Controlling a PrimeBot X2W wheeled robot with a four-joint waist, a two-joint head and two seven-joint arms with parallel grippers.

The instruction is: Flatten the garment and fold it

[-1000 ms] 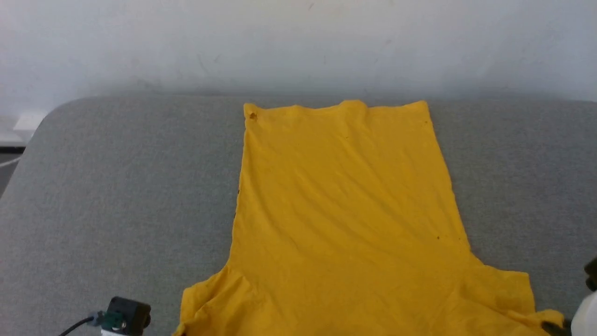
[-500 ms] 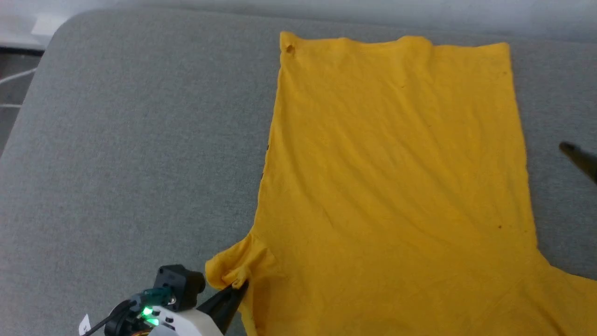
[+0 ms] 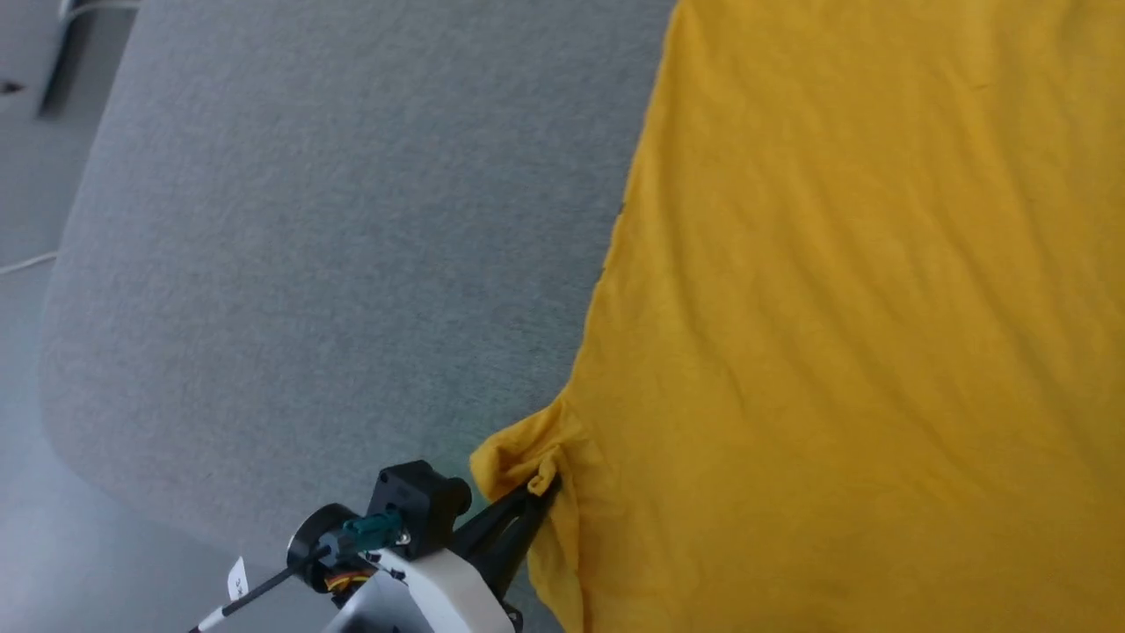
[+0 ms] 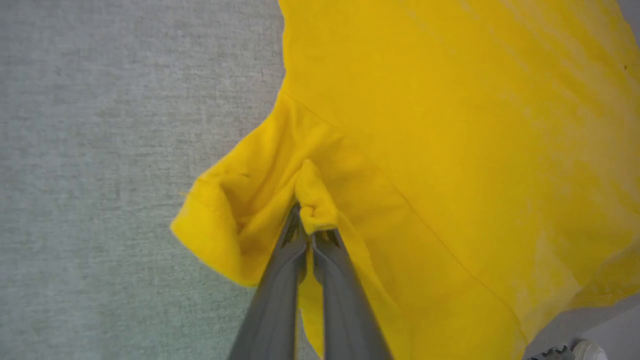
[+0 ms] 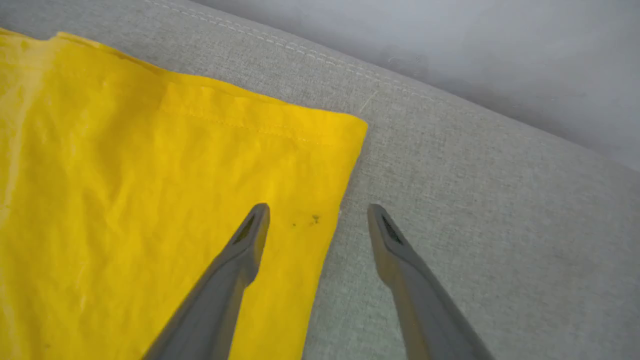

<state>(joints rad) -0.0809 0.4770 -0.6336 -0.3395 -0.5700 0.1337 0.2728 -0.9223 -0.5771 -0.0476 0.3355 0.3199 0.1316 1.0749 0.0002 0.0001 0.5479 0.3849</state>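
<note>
Our left gripper [image 4: 312, 226] has come in and pinched the near left sleeve of the mustard-yellow cotton T-shirt [image 3: 835, 352]; our right gripper [image 5: 318, 212] has opened, seemingly moving to the far hem.

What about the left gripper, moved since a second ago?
Yes: left gripper moved a little, still pinching the shirt's sleeve; camera shifted too.

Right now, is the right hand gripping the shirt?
No, the right hand is open, one finger over the shirt, the other over the grey surface.
</note>
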